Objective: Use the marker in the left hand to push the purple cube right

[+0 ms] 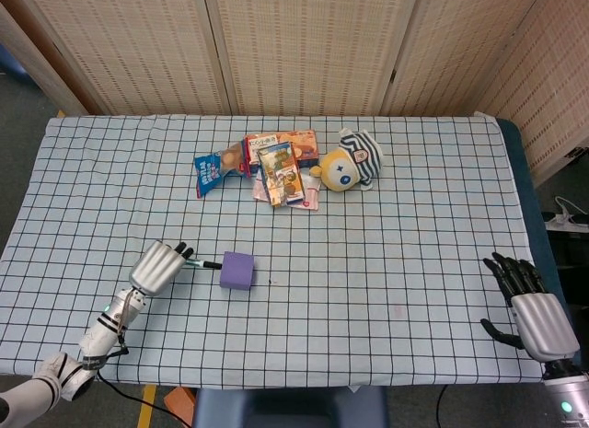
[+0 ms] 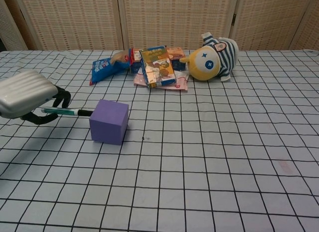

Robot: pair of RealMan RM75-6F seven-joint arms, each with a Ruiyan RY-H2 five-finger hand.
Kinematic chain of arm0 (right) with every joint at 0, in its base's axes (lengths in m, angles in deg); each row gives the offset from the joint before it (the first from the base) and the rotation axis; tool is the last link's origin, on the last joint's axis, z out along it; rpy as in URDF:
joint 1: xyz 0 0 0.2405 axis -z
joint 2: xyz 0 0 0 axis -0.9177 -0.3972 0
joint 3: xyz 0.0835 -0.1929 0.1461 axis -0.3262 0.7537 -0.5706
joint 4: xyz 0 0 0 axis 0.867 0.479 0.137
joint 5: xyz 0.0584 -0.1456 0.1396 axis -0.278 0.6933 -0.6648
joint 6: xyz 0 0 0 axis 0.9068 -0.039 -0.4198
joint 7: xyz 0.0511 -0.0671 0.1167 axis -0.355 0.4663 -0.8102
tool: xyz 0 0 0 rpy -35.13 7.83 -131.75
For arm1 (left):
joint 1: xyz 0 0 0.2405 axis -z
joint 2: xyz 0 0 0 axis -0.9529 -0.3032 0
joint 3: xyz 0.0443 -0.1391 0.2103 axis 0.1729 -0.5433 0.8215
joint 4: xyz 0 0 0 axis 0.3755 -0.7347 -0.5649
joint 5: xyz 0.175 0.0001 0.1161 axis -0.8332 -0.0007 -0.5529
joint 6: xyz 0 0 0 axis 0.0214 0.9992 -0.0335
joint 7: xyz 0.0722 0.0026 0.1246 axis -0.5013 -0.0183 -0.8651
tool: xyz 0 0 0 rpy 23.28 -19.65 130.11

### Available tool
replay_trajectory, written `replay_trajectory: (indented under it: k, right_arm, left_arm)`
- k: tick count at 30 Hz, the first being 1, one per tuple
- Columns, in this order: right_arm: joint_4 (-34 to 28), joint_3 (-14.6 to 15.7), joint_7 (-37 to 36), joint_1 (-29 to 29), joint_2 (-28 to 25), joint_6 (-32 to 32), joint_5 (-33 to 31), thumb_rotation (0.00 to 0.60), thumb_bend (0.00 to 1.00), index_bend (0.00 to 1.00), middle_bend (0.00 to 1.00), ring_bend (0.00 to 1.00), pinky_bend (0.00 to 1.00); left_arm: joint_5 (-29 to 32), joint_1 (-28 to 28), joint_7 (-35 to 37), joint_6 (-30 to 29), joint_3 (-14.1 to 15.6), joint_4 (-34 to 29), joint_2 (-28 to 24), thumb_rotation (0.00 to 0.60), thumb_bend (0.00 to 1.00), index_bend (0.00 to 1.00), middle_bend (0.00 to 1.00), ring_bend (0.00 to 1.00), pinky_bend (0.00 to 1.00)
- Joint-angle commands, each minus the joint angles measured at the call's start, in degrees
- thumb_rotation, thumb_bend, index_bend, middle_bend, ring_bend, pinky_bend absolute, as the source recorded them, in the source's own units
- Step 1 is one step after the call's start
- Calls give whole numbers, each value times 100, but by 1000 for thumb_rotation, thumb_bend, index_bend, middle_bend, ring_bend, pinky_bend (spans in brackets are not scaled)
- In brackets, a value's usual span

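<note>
My left hand [image 2: 27,95]: fingers curled around the marker [image 2: 67,112], tip touching the purple cube [image 2: 109,121] at its 9 o'clock face. Cube: on the checkered desk [image 1: 386,253], 6 o'clock of the snack packets [image 1: 276,166]. My right hand [image 1: 529,304]: fingers spread, holding nothing.

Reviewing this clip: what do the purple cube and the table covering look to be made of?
The purple cube looks like foam or soft matte plastic: flat even colour, no gloss, slightly rounded edges; which one is unclear. The table covering looks like thin white cloth printed with a black grid: its lines waver and it wrinkles near the far edge.
</note>
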Motion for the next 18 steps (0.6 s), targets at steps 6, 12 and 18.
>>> replay_trajectory:
  k: [6,12,18]
  right_arm:
    - [-20,109,-387,50,-184,118,292,600,137,0,0,0,0]
    - [0,145,-515,108,-246,267,428,600,137,0,0,0,0]
    - [13,169,-618,136,-293,333,495,600,138,0,0,0,0]
  left_arm:
    - [168,185,-697,343,-152,-737,-187,600,641,792,834,1000,1000]
    - [296,271,-1048,528,-237,-941,-168,600,641,792,834,1000,1000]
    - [306,320,-1348,580,-241,-1138,-118,600,642,793,834,1000,1000]
